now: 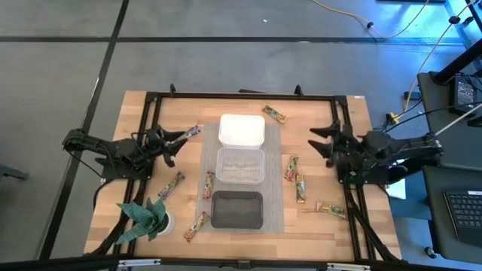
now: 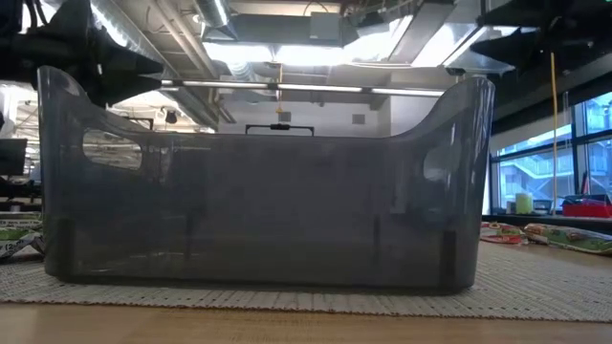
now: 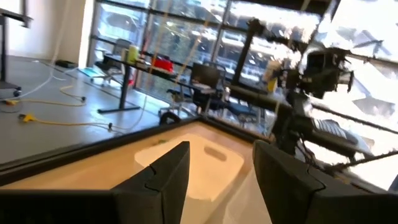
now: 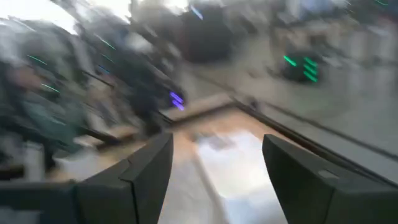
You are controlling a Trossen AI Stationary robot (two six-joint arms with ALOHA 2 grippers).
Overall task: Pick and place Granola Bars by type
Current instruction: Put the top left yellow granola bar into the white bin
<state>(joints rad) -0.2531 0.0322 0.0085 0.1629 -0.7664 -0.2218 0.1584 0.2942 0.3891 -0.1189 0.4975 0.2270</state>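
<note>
Several granola bars lie flat and scattered on the table: a purple one (image 1: pixel 193 132) at the far left, one (image 1: pixel 273 114) at the far edge, two (image 1: pixel 291 167) (image 1: pixel 300 187) right of the tubs, one (image 1: pixel 330 208) at the near right, and others (image 1: pixel 171 184) (image 1: pixel 209 183) (image 1: pixel 197 224) on the left. My left gripper (image 1: pixel 177 147) hovers open at the left, level, its fingers (image 3: pixel 165 180) with nothing between them; the purple bar lies just past its tips. My right gripper (image 1: pixel 319 143) is open at the right, raised and pointing toward the tubs, its fingers (image 4: pixel 146 171) holding nothing.
A white tub (image 1: pixel 241 129), a clear tub (image 1: pixel 240 165) and a black tub (image 1: pixel 236 208) stand in a column on a grey mat (image 1: pixel 276 218) at the table's middle. The black tub (image 2: pixel 258 210) fills the low view. A small green plant (image 1: pixel 147 218) stands at the near left corner.
</note>
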